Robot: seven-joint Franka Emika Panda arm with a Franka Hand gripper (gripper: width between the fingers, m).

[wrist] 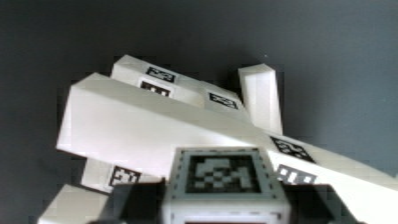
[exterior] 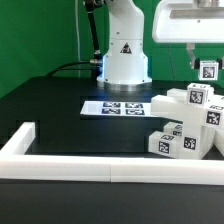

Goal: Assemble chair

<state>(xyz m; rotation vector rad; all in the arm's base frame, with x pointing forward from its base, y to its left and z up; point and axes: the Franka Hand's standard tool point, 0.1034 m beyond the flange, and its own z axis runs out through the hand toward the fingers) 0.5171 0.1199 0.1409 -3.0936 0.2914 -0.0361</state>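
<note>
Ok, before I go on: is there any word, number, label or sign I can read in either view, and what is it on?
No readable words or numbers in either view.
Robot base: a small dark triangular sign, its symbol too small to make out.
Chair parts: square black-and-white tag markers, patterns only, no text.
Marker board: the same kind of tags, no text.
Part in the gripper: one blurred tag, no text.

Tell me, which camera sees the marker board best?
The exterior view: the marker board lies flat on the black table, in front of the robot's base. The wrist view shows none of it, only white chair parts close up.
</note>
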